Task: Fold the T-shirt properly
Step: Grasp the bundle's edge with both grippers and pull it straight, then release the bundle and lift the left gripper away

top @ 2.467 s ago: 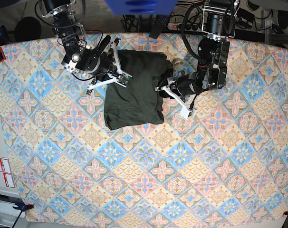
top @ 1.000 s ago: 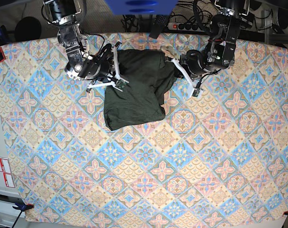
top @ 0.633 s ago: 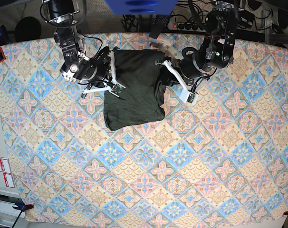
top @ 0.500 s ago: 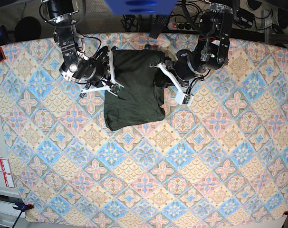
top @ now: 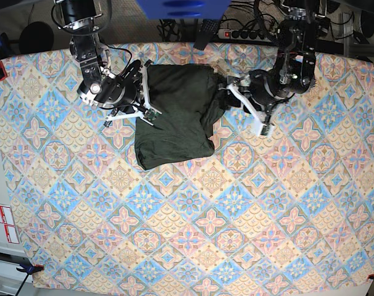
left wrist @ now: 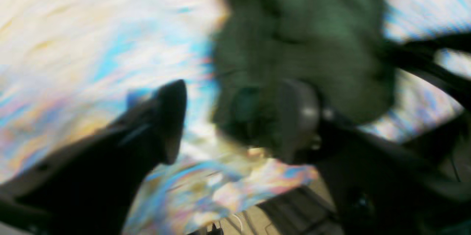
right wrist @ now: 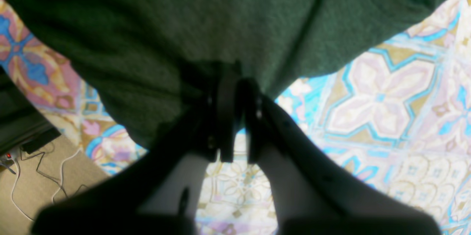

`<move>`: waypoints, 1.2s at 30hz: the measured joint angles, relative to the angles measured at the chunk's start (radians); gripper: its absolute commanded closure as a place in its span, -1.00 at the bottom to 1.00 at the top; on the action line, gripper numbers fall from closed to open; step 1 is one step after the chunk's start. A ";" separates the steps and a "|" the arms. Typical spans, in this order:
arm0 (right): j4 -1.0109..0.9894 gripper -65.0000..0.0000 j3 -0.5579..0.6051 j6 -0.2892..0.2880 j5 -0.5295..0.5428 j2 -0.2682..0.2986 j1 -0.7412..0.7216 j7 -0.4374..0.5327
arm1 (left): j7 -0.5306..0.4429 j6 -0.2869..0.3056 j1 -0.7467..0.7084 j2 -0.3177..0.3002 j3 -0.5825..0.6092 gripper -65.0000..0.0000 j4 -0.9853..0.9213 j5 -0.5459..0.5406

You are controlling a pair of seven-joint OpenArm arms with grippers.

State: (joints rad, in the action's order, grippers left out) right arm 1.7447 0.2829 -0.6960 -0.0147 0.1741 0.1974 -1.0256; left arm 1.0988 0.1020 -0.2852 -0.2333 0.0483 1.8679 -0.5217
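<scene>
The T-shirt (top: 174, 114) lies on the far part of the tabletop (top: 193, 222), which is covered by a patterned cloth of blue, pink and cream tiles. In the base view the garment is gathered into a roughly rectangular dark olive bundle. Its long axis runs from the far edge of the tabletop toward the near side, leaning slightly so that the near end sits a little to the view's left. The near edge is fairly straight; the far right corner bulges into a loose rumpled lump of cloth (top: 216, 102).

The right pincer (top: 151, 113) is at the shirt's edge on the view's left. In the right wrist view its two fingers (right wrist: 224, 117) are pressed close together with the dark green fabric (right wrist: 235, 18) bunched right at their tips, pinching the shirt's edge. Below the fingers the tiled cloth shows, and the shirt fills the upper part of that view.

The left pincer (top: 244, 111) is at the rumpled far right corner, just beside the lump. The left wrist view is strongly blurred, yet the two fingers (left wrist: 169, 117) stand spread wide apart, with a fold of green cloth (left wrist: 301, 43) lying between and above them, close against the one on the view's right. Whether that finger touches the fabric cannot be told through the blur.
</scene>
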 measured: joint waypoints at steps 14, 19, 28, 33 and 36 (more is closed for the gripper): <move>-0.005 0.87 0.000 0.000 0.000 0.000 0.001 0.000 | 0.018 0.002 0.000 0.038 -0.014 -0.02 0.001 -0.310; -0.005 0.87 0.000 0.000 0.000 0.004 0.000 0.000 | 0.013 0.007 0.016 0.106 0.069 0.58 -0.063 -0.267; -0.006 0.87 -0.002 0.000 0.000 0.004 -0.004 0.001 | -0.143 -0.003 0.113 0.122 0.256 0.55 -0.292 -0.177; -0.006 0.87 -0.002 0.000 0.000 0.005 -0.003 0.000 | -0.164 -0.001 0.116 0.101 0.262 0.55 -0.299 -0.051; -0.006 0.87 -0.002 0.000 0.000 0.005 -0.003 0.000 | -0.165 -0.001 0.116 0.072 0.261 0.56 -0.299 0.008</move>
State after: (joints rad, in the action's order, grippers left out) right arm 1.7386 0.2813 -0.6960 -0.0147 0.1795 0.1944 -1.0256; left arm 0.9340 0.1013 -0.1696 -0.1608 0.3088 1.5688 -0.5133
